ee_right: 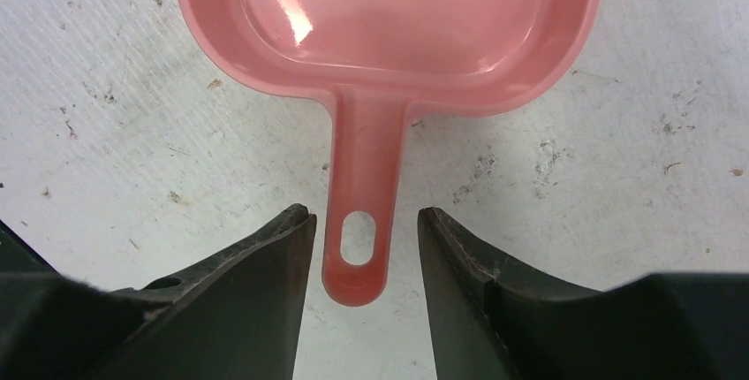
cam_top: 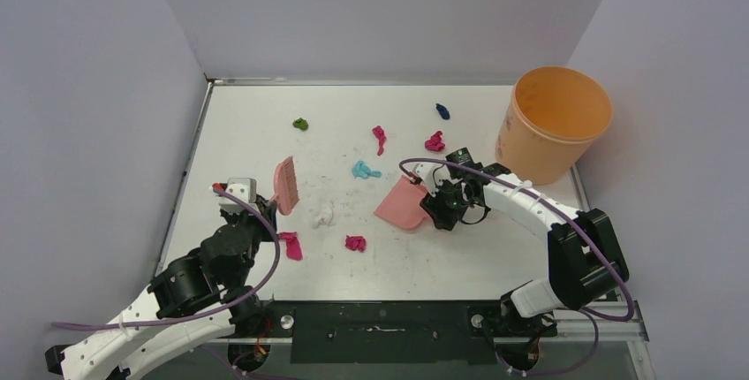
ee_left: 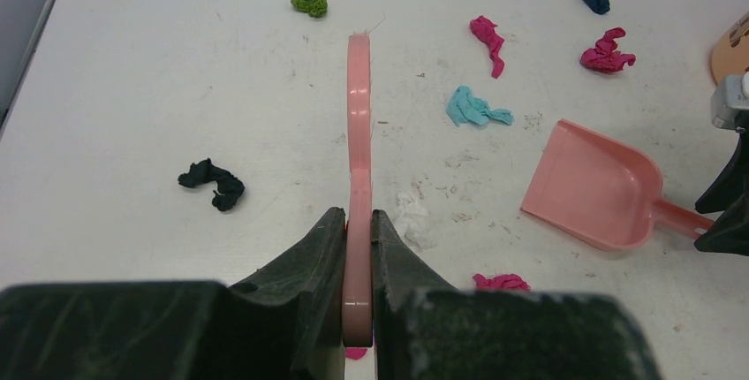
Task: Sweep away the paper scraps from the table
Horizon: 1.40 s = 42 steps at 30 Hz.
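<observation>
Several paper scraps lie on the white table (cam_top: 495, 247): green (cam_top: 300, 124), dark blue (cam_top: 442, 111), magenta ones (cam_top: 380, 138) (cam_top: 435, 142) (cam_top: 355, 242) (cam_top: 290, 245), cyan (cam_top: 363, 171) and white (cam_top: 323, 216). The left wrist view also shows a dark scrap (ee_left: 213, 184) left of the brush. My left gripper (ee_left: 358, 221) (cam_top: 268, 209) is shut on the handle of the pink hand brush (ee_left: 359, 133) (cam_top: 285, 184). My right gripper (ee_right: 362, 221) (cam_top: 435, 203) is open. The handle of the pink dustpan (ee_right: 389, 18) (cam_top: 402, 203) lies between its fingers, with a gap on each side.
An orange bucket (cam_top: 555, 122) stands at the table's back right corner, just beyond my right arm. Grey walls close in the back and both sides. The table's metal rim (cam_top: 192, 159) runs along the left edge.
</observation>
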Available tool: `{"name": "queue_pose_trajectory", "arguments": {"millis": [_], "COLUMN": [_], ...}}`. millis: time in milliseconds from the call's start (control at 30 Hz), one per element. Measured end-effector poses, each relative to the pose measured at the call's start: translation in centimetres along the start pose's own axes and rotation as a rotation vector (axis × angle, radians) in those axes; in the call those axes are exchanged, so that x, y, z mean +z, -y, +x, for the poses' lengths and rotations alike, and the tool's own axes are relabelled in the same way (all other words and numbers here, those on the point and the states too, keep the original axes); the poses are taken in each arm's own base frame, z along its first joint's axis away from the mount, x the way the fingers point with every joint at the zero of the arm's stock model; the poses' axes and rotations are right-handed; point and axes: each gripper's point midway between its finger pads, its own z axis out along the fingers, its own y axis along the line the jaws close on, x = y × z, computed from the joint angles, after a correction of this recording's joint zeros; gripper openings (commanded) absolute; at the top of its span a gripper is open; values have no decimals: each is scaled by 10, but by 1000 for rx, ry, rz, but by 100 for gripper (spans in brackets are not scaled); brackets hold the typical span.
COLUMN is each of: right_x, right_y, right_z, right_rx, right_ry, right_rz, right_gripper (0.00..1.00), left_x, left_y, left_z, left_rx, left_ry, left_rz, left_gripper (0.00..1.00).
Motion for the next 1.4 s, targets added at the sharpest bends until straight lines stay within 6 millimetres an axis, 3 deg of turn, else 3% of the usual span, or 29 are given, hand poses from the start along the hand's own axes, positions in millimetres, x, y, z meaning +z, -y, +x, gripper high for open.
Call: {"name": "queue_pose_trajectory", "arguments": {"millis": [400,533,667,867,1000,1167,1333,1400], "right_x": [4,7,12,4,-25,-86,-151,-183], "right_y": [-2,-2,-3,-4,-1,15,48,64], "right_z": [5,7,12,6,-18,-53,-68,-79], "right_rx": [-1,2,13,20,16,6,50,64], "right_ry": [-9,-19,-44,-54,10,161,273,328], "right_rz": [-12,-17,-30,-41,-35,51,173,233], "right_gripper": [44,36,18,10,6,5,5,5], "left_x": [0,0,0,1,3,6,12,11], "left_y": [0,1,2,5,24,68,124,157], "left_z": [0,1,1,2,4,11,33,46], "left_rx": [0,0,1,4,-2,-51,-163,-191], "left_ry": [-1,-3,-6,-12,-30,-87,-167,-211], "left_rz": [1,5,10,18,101,255,405,472], "left_gripper": [0,0,0,0,0,0,0,0]}}
